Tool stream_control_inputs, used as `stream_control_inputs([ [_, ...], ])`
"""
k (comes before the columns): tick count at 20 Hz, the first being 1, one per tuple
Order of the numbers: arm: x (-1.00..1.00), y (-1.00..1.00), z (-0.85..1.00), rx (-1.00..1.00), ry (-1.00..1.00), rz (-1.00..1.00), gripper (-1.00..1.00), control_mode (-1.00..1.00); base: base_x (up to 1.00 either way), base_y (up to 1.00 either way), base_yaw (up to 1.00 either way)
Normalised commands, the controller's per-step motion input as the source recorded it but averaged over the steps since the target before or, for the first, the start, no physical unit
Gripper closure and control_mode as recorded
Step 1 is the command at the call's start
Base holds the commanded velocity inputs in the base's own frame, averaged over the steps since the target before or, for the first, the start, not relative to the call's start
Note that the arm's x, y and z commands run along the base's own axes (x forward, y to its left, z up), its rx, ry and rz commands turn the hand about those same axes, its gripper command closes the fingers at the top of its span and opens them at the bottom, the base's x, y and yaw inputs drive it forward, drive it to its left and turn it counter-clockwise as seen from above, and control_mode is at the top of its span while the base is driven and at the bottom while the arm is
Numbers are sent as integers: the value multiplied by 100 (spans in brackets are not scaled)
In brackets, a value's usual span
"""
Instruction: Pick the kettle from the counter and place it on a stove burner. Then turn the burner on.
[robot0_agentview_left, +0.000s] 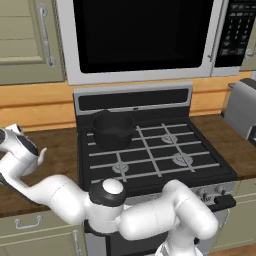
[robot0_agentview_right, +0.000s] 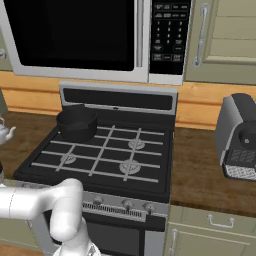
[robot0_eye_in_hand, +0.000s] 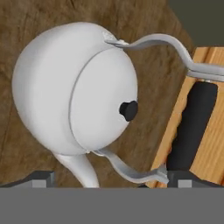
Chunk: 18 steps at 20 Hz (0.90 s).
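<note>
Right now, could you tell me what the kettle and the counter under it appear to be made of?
The kettle looks like smooth, pale polished metal with soft sheen; its handle grip is matte black, perhaps plastic or rubber. The counter looks like dark brown wood, with visible grain streaks.

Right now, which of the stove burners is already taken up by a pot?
The back left burner: the black pot sits on it. The other three burner caps, such as the front left one, lie bare among the grate bars.

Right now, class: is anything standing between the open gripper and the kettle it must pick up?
Nothing visible. In the hand view the kettle sits on the counter right ahead of the open gripper, its dark handle grip uncovered.
</note>
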Motion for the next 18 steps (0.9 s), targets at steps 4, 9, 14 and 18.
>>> stream_control_inputs([
  [4,-12,0,10,0,-12,0,-100,-100,0,0,0],
  [9,-4,8,8,0,-11,0,-100,-100,0,0,0],
  [14,40,35,-14,-5,4,0,-100,-100,0,0,0],
  [18,46,41,-17,-6,9,0,-100,-100,0,0,0],
])
